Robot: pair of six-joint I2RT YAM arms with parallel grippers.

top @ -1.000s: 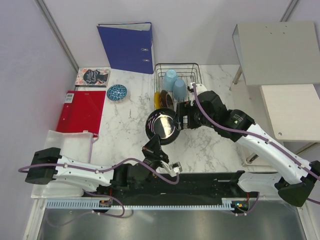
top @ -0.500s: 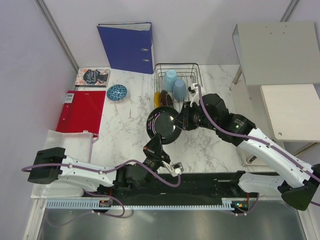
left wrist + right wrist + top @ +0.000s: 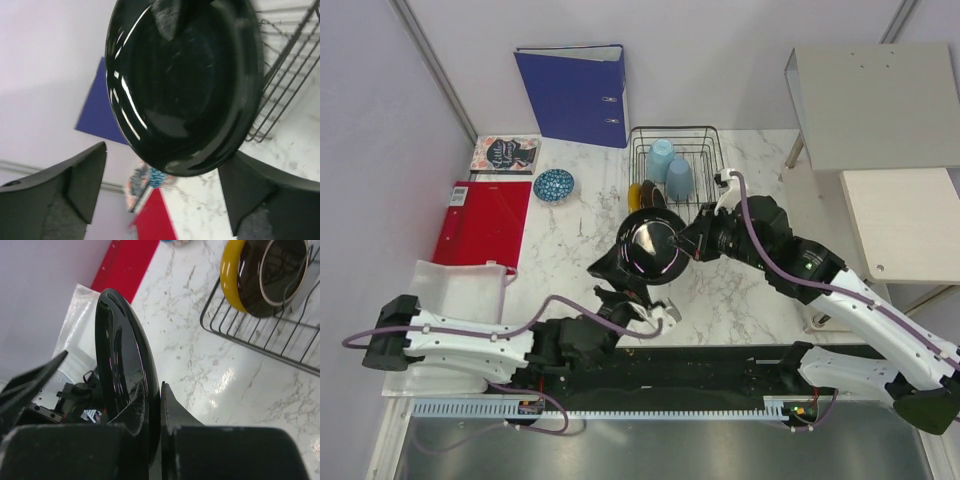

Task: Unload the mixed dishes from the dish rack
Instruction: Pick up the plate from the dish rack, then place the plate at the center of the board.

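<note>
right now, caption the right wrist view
Right gripper holds a black plate on edge beside the rack, yellow plate inside.

glossy black plate [image 3: 650,250], two pale blue cups [image 3: 661,158] in the black wire rack [image 3: 700,129], yellow-rimmed plate [image 3: 231,270], blue patterned bowl [image 3: 553,184].

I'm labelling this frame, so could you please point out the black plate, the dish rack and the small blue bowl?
black plate [image 3: 645,252], top external view, centre of its glossy face.
dish rack [image 3: 685,129], top external view, far rim wire.
small blue bowl [image 3: 553,184], top external view, middle of its patterned inside.
</note>
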